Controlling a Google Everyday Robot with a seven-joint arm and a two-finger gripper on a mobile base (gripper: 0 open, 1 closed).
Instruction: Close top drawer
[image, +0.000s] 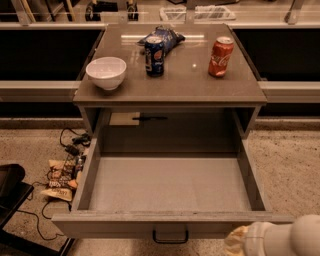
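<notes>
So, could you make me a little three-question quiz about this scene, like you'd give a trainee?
1. True or false: the top drawer is pulled out and something lies inside it.
2. Which stands between the white bowl and the red Coca-Cola can on the cabinet top? A) a blue Pepsi can B) a mug C) a green bottle
3. Fill in: the gripper sits at the bottom ___ corner of the view, close to the drawer front and its black handle.

Key: 1 true; 2 A; 3 right.
</notes>
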